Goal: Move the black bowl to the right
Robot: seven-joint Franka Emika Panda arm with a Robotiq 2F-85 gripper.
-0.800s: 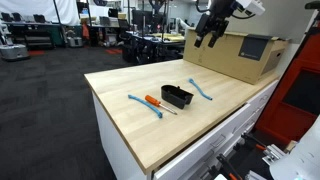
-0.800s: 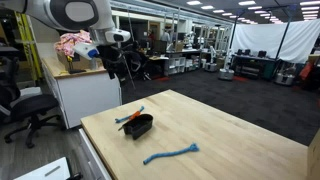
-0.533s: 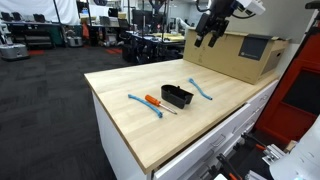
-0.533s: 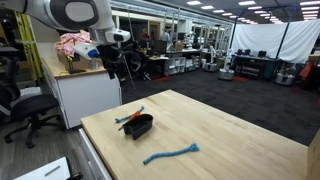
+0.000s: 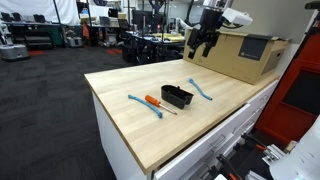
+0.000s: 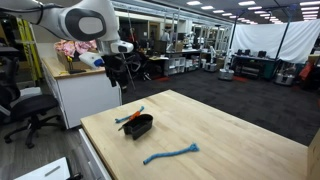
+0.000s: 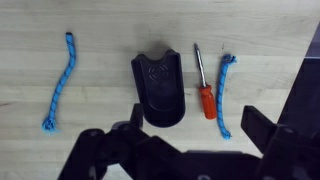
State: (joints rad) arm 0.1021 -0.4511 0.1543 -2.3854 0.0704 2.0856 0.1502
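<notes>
The black bowl (image 5: 177,96) sits empty near the middle of the wooden table (image 5: 130,125); it also shows in the other exterior view (image 6: 140,126) and in the wrist view (image 7: 158,88). An orange-handled screwdriver (image 5: 156,103) lies right beside it, also in the wrist view (image 7: 204,90). Two thin light-blue ropes lie on either side (image 5: 200,90) (image 5: 141,104). My gripper (image 5: 203,42) hangs high above the table's far side, well apart from the bowl, open and empty. In the wrist view its dark fingers (image 7: 195,140) frame the lower edge.
A large cardboard box (image 5: 240,55) stands on the table's far end below the arm. In an exterior view a side counter (image 6: 80,85) with pink cloth stands behind the table. The table's edges drop off to open floor and drawers (image 5: 220,135).
The arm has swung to the left in an exterior view and come a little lower over the table's far side. The bowl, screwdriver and ropes have not moved.
</notes>
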